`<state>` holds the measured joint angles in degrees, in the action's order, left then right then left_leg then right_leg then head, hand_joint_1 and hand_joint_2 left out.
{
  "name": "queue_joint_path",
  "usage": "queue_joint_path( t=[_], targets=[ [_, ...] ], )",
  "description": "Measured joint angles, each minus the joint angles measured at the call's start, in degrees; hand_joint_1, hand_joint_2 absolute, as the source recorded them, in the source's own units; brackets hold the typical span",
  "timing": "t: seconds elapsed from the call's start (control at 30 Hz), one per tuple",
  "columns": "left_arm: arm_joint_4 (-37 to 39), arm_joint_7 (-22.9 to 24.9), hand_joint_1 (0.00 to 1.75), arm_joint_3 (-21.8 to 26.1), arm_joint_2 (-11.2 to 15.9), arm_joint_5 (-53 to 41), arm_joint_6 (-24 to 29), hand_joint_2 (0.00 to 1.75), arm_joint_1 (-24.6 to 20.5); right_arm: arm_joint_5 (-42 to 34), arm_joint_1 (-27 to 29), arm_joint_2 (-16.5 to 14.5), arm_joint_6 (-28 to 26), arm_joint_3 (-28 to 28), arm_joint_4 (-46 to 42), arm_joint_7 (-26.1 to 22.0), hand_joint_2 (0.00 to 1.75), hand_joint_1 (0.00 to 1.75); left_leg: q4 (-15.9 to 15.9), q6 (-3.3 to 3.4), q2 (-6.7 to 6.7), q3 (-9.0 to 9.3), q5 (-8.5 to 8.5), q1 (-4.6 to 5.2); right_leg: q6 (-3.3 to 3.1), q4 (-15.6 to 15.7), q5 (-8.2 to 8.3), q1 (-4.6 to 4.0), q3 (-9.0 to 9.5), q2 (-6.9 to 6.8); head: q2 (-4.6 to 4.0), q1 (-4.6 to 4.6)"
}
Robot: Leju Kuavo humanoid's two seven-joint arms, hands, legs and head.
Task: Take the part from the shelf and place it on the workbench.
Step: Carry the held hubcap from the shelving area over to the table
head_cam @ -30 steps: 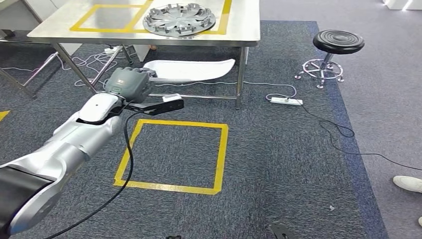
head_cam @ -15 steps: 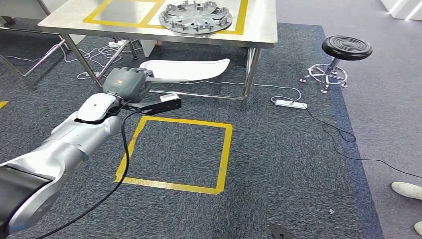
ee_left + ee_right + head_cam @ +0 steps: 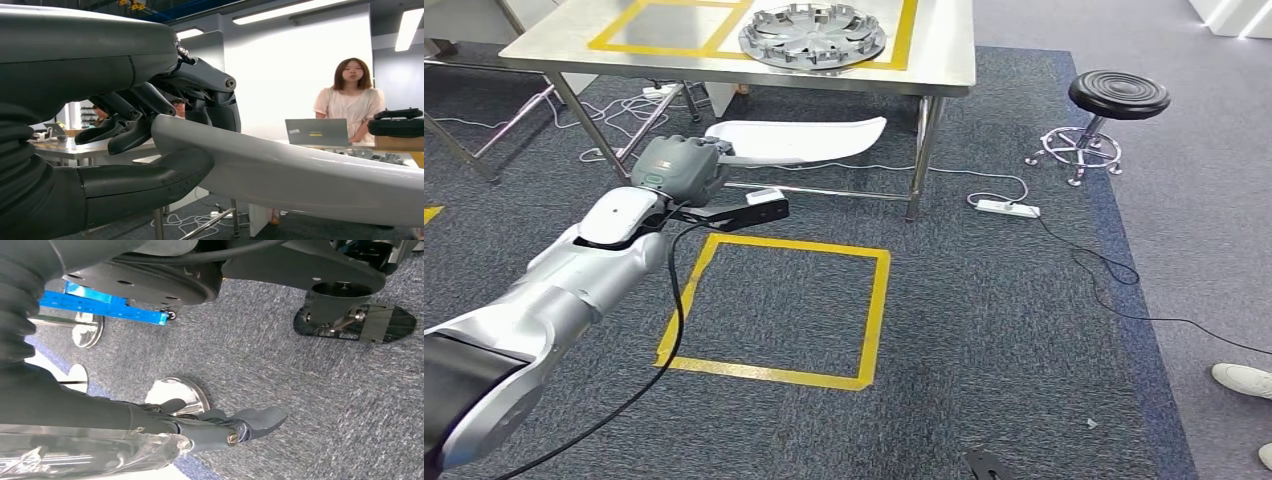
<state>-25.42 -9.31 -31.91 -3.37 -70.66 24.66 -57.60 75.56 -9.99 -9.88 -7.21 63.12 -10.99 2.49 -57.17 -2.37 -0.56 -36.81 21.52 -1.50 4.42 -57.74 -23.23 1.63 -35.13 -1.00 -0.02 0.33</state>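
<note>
A long white curved part (image 3: 804,140) is held at one end by my left hand (image 3: 680,168), out in front of the steel workbench (image 3: 944,50) and below its top. In the left wrist view the fingers (image 3: 130,120) lie over the white part (image 3: 310,177) and the thumb lies under it. A silver wheel cover (image 3: 812,35) rests on the workbench inside yellow tape marks. My right hand (image 3: 220,427) hangs above the carpet with its fingers stretched out; a clear plastic film (image 3: 85,455) lies beside it.
A yellow tape square (image 3: 779,305) marks the carpet before the workbench. A black stool (image 3: 1117,95) stands to the right, with a power strip (image 3: 1004,207) and cables on the floor. A person's shoe (image 3: 1242,378) is at the right edge. A person (image 3: 350,100) stands behind a laptop (image 3: 316,132).
The camera has moved, so the whole scene has shifted a little to the right and down. My left hand still holds the white part in the same pose.
</note>
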Motion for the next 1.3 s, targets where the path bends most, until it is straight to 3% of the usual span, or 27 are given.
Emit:
queue_joint_path(
  t=[0.57, 0.73, 0.8, 0.87, 0.9, 0.93, 0.97, 1.03, 1.07, 1.13, 1.23, 1.3],
  targets=[
    [0.0, -0.1, 1.75, -0.1, 0.0, -0.1, -0.6, 1.75, 0.0, 0.0, 0.0, 0.0, 0.0, 0.0, 0.0, 0.3, 1.75, 0.00, 0.0, 0.00, 0.00, -0.01, -0.04, 0.00, 0.00, 0.0, 0.01, 0.00, 0.01, 0.00, 0.00, 0.00],
    [-0.1, 0.7, 1.75, -0.3, -0.1, -0.5, -1.0, 1.75, -0.4, -0.1, -0.1, -0.1, -0.1, 0.0, 0.0, 0.4, 1.75, 0.00, 1.4, 1.45, -0.07, 0.74, -0.30, 0.15, 0.83, 0.7, 0.10, 0.44, 0.26, -0.02, 0.00, 0.03],
    [-0.1, 1.0, 1.75, -0.3, -0.2, -0.7, -1.0, 1.75, -0.8, -0.1, -0.1, -0.2, -0.1, 0.0, 0.0, 0.4, 1.75, 0.00, 2.7, 1.83, -0.07, 1.73, -0.82, -0.03, 0.71, -3.0, -2.03, 0.31, -1.56, 0.40, 0.00, 0.25],
    [-0.1, 1.2, 1.75, -0.3, -0.3, -0.8, -1.0, 1.75, -1.1, -0.1, 0.0, -0.2, -0.1, 0.0, 0.0, 0.3, 1.75, 0.00, 2.8, 1.94, -0.09, 1.95, -0.80, 0.11, 0.55, -10.8, -5.37, 0.16, -5.45, 0.80, 0.00, 0.43],
    [0.0, 1.2, 1.75, -0.3, -0.4, -0.8, -1.0, 1.75, -1.0, -0.1, 0.0, -0.2, -0.1, 0.0, 0.0, 0.3, 1.75, 0.00, 2.8, 1.90, -0.15, 1.96, -0.74, 0.13, 0.58, -13.9, -6.29, 0.15, -7.16, 0.85, 0.00, 0.50],
    [0.0, 1.3, 1.75, -0.4, -0.4, -0.9, -1.0, 1.75, -1.0, -0.1, 0.0, -0.2, -0.1, 0.0, 0.0, 0.3, 1.75, 0.00, 2.7, 1.77, -0.27, 1.97, -0.64, 0.09, 0.64, -15.1, -6.09, 0.20, -7.93, 0.85, 0.00, 0.52],
    [0.0, 1.4, 1.75, -0.4, -0.4, -0.9, -1.0, 1.75, -0.9, 0.0, -0.1, -0.2, -0.1, 0.0, 0.0, 0.3, 1.75, 0.00, 2.5, 1.53, -0.42, 1.98, -0.49, -0.02, 0.72, -14.0, -4.89, 0.29, -7.57, 0.85, 0.00, 0.52],
    [0.0, 1.4, 1.75, -0.4, -0.4, -1.0, -1.0, 1.75, -0.9, 0.1, 0.0, -0.2, -0.1, 0.0, 0.0, 0.4, 1.75, 0.00, 1.8, 0.69, -0.72, 1.95, 0.13, -0.34, 1.04, -7.1, -1.31, 0.62, -4.25, 0.94, 0.00, 0.55],
    [0.0, 1.5, 1.75, -0.4, -0.4, -1.1, -1.0, 1.75, -1.0, 0.1, 0.0, -0.3, -0.1, 0.0, 0.0, 0.4, 1.75, 0.00, 1.2, 0.19, -0.82, 1.78, 0.49, -0.36, 0.99, -4.1, -0.32, 0.71, -2.69, 1.18, 0.00, 0.64],
    [0.0, 1.5, 1.75, -0.4, -0.4, -1.1, -1.0, 1.75, -1.0, 0.1, 0.0, -0.4, -0.1, 0.0, 0.0, 0.4, 1.75, 0.00, 0.5, -0.65, -0.92, 1.39, 0.85, -0.25, 0.26, -1.9, -0.25, 0.66, -1.53, 1.61, 0.00, 0.69],
    [0.1, 1.6, 1.75, -0.4, -0.3, -1.2, -1.0, 1.75, -1.1, 0.2, 0.0, -0.4, -0.2, 0.0, 0.0, 0.5, 1.75, 0.00, 0.4, -1.45, -0.79, 1.32, 1.18, -0.46, -1.43, -2.3, -0.53, 0.37, -1.59, 1.74, 0.00, 0.55],
    [0.1, 1.7, 1.75, -0.4, -0.4, -1.2, -0.9, 1.75, -1.2, 0.2, -0.1, -0.4, -0.2, 0.0, 0.0, 0.4, 1.75, 0.00, -2.9, -1.69, -0.41, -0.20, 3.01, -0.44, -2.21, -2.2, -0.72, 0.35, -1.18, 1.66, 0.00, 0.38]
  ],
)
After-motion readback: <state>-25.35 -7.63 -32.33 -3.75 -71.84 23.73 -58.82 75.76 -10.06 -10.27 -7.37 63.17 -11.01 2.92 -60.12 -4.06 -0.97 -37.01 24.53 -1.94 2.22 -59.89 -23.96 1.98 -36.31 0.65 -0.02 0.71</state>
